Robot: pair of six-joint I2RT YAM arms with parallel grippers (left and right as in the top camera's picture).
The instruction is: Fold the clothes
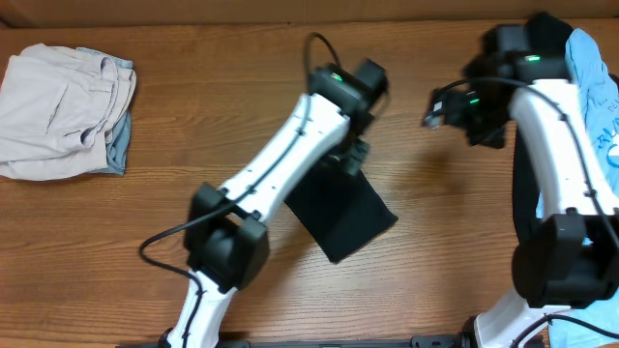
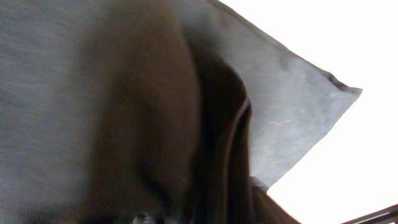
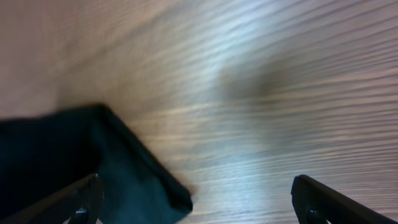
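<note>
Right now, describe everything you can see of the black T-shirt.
The black T-shirt is a compact folded bundle of soft, plain dark fabric, with no print or label showing. It sits slanted on the wooden table near the middle. Its upper end is hidden under the left gripper; whether that gripper pinches the cloth cannot be told. Layered folds fill the left wrist view. One corner shows in front of the open right gripper, which is apart from it.

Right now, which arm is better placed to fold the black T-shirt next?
Probably left. The left gripper is at the edge of the black T-shirt, fabric filling its wrist view; the right gripper hangs open over the table beside it.
</note>
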